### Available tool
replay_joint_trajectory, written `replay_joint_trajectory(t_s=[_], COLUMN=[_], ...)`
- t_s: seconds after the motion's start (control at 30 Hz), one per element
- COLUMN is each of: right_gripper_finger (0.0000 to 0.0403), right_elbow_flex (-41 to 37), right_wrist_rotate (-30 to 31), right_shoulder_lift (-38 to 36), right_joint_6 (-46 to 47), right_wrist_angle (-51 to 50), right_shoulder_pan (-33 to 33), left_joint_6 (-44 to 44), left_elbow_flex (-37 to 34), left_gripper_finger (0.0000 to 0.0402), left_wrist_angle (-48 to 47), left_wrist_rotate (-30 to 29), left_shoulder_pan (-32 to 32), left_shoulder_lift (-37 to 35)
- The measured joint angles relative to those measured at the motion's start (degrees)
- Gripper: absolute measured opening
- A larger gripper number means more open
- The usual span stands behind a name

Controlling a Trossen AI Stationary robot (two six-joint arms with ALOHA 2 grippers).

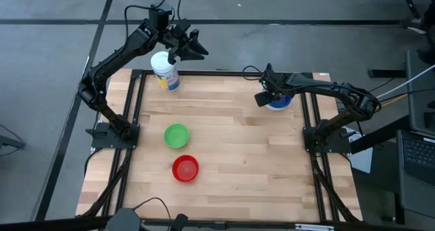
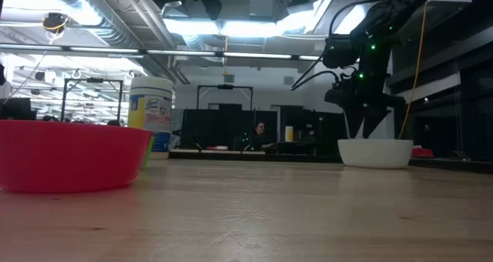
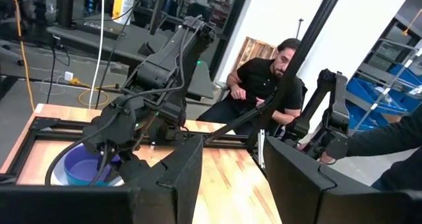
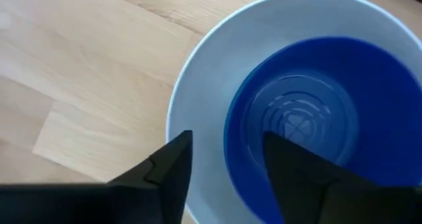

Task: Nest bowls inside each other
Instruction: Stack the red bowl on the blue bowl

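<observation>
A dark blue bowl [image 4: 310,105] sits nested inside a white bowl [image 4: 198,99], which rests on its base at the table's far right [image 1: 279,103]. My right gripper [image 4: 224,165] hovers open over them and points steeply down. One finger is over the white bowl's inner wall and the other is over the blue bowl's hollow. A green bowl [image 1: 177,136] and a red bowl [image 1: 185,168] stand apart on the table at centre left. My left gripper [image 1: 197,49] is held high beyond the far left edge, level and open. My right gripper has its fingers on either side of the blue bowl's rim [image 4: 231,138], coming from above. Whether they touch it I cannot tell.
A white-lidded cylindrical container [image 1: 165,71] stands at the far left corner, just below my left gripper. A black frame [image 1: 136,102] borders the wooden table. A person [image 3: 264,85] sits beyond the far edge. Bare wood lies between the two bowl groups.
</observation>
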Motion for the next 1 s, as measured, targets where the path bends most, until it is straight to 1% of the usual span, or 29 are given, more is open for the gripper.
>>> replay_joint_trajectory(t_s=[0.1, 0.17, 0.3, 0.43, 0.47, 0.53, 0.57, 0.63, 0.73, 0.77, 0.8, 0.83, 0.9, 1.0], right_gripper_finger=[0.0197, 0.0192, 0.0171, 0.0149, 0.0146, 0.0143, 0.0142, 0.0145, 0.0156, 0.016, 0.0164, 0.0168, 0.0174, 0.0178], right_elbow_flex=[0.0, 0.0, 1.0, 5.0, 6.5, 9.5, 10.5, 11.3, 13.1, 13.6, 13.8, 13.8, 14.2, 15.2], right_wrist_rotate=[-3.2, -6.0, -12.0, -20.3, -22.2, -25.3, -26.7, -28.4, -29.7, -30.1, -30.9, -31.8, -32.9, -34.0], right_shoulder_lift=[-1.7, -3.9, -10.2, -12.7, -12.6, -11.4, -10.6, -8.8, -7.7, -7.5, -7.4, -7.3, -7.2, -7.3], right_joint_6=[1.0, 1.9, 2.6, 2.6, 2.6, 2.5, 2.1, 1.8, 1.4, 1.0, 0.4, -0.2, -0.8, -2.7], right_wrist_angle=[1.2, 4.8, 20.4, 36.4, 39.0, 38.9, 37.8, 36.7, 38.8, 39.1, 39.3, 38.7, 38.6, 38.8], right_shoulder_pan=[0.2, 1.0, 3.6, 6.5, 7.6, 9.9, 11.0, 13.1, 15.7, 16.4, 16.7, 17.0, 17.1, 16.4], left_joint_6=[0.3, 0.4, 0.4, 0.3, -0.1, -0.4, 0.4, 7.2, 22.7, 26.0, 28.0, 28.7, 28.1, 22.9], left_elbow_flex=[0.0, 0.0, 0.0, 0.0, 0.0, 0.0, 0.0, 0.0, 0.0, 0.0, 0.0, -0.1, -0.1, -0.1], left_gripper_finger=[0.0157, 0.0157, 0.0157, 0.0157, 0.0157, 0.0157, 0.0157, 0.0157, 0.0157, 0.0157, 0.0157, 0.0157, 0.0157, 0.0157], left_wrist_angle=[0.0, 0.0, 0.1, 0.3, -0.3, -2.8, -5.9, -17.7, -40.7, -46.9, -52.0, -56.2, -61.1, -62.8], left_wrist_rotate=[0.0, 0.1, 0.3, 0.3, 0.3, 0.2, -0.5, -4.5, -15.2, -18.2, -19.8, -20.1, -19.9, -22.1], left_shoulder_pan=[0.0, 0.0, 0.0, 0.0, 0.0, -0.3, -0.5, -1.0, -1.9, -2.7, -3.6, -4.6, -7.5, -13.4], left_shoulder_lift=[0.0, 0.0, 0.0, 0.0, 0.0, 0.0, 0.0, 0.0, 0.1, 0.4, 0.6, 0.8, 0.6, -0.6])
